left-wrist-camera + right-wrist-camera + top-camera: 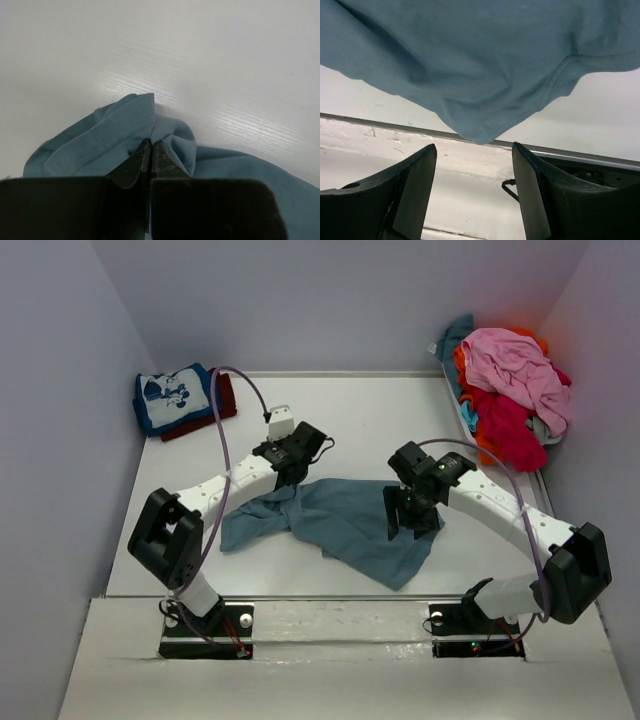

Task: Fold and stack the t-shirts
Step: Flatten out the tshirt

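A plain slate-blue t-shirt (345, 525) lies crumpled on the white table (360, 420) between the arms. My left gripper (291, 472) is shut on a fold of it near its far left part; the left wrist view shows the jaws (151, 145) closed on bunched blue cloth (100, 142). My right gripper (400, 515) is open and empty above the shirt's right side; in the right wrist view the shirt's hem corner (480, 75) hangs just beyond the spread fingertips (425, 160). A folded blue tee with white cartoon print (172, 397) lies on a dark red one (226, 400) at the back left.
A heap of unfolded tees (510, 390), pink, red, orange and teal, sits at the back right against the wall. Grey walls close in the table on left, back and right. The metal front edge (380, 125) shows in the right wrist view.
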Robot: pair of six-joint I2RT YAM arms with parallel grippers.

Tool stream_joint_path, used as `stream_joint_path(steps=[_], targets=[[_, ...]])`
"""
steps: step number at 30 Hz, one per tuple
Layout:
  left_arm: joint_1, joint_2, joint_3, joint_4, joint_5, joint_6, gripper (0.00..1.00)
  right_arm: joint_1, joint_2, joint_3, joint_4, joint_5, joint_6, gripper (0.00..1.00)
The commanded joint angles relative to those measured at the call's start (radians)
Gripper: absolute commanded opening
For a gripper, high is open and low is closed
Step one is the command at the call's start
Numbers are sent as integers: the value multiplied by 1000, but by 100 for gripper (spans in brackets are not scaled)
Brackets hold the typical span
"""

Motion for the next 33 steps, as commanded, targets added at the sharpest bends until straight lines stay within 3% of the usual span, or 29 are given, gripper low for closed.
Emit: stream_joint_path(steps=[1, 10, 17, 33], targets=[[13, 31, 70, 21, 54, 50, 6, 7, 74, -49, 81, -81, -16, 68], [68, 143, 111, 48, 113, 71, 6, 7, 179, -105, 112, -206, -72, 71], [112, 152, 128, 78, 141, 88, 6, 7, 188, -80, 53, -206, -81, 69], [140, 108, 179, 81, 138, 128, 6, 7, 294, -174, 141, -221, -73, 64]])
